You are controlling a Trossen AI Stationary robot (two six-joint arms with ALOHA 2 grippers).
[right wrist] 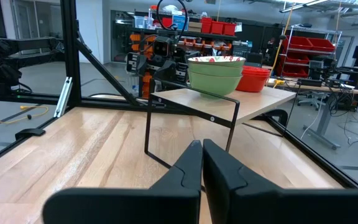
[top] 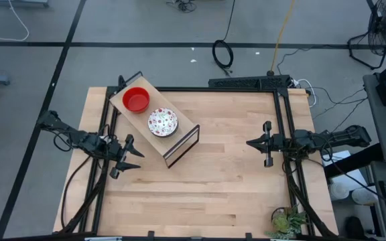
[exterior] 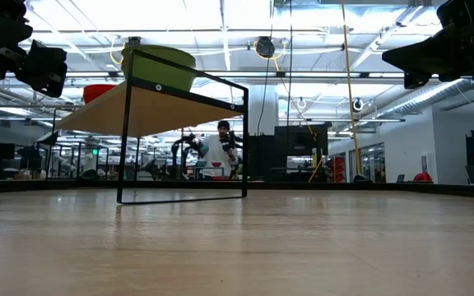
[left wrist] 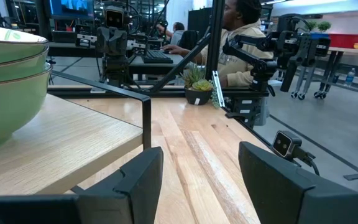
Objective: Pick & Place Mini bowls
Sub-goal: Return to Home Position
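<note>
Homing both arms, away from shelf point(top: 181, 132).
Retract slowly, left pincer point(top: 134, 154) spread just beside shelf, right pincer point(top: 249, 142) pressed together well right; avoid nudging bowls point(top: 162, 122).

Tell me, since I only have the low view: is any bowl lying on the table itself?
Observer: No. From above, all the bowls are on the shelf, in a red stack and a patterned stack side by side. No bowl is on the table.
Operator: Is the left arm carrying one?
Observer: No. The left gripper is open and empty, close beside the shelf.
Operator: And the right?
Observer: The right gripper is shut with nothing between its fingers. It is over the table's right side, well clear of the shelf.
</note>
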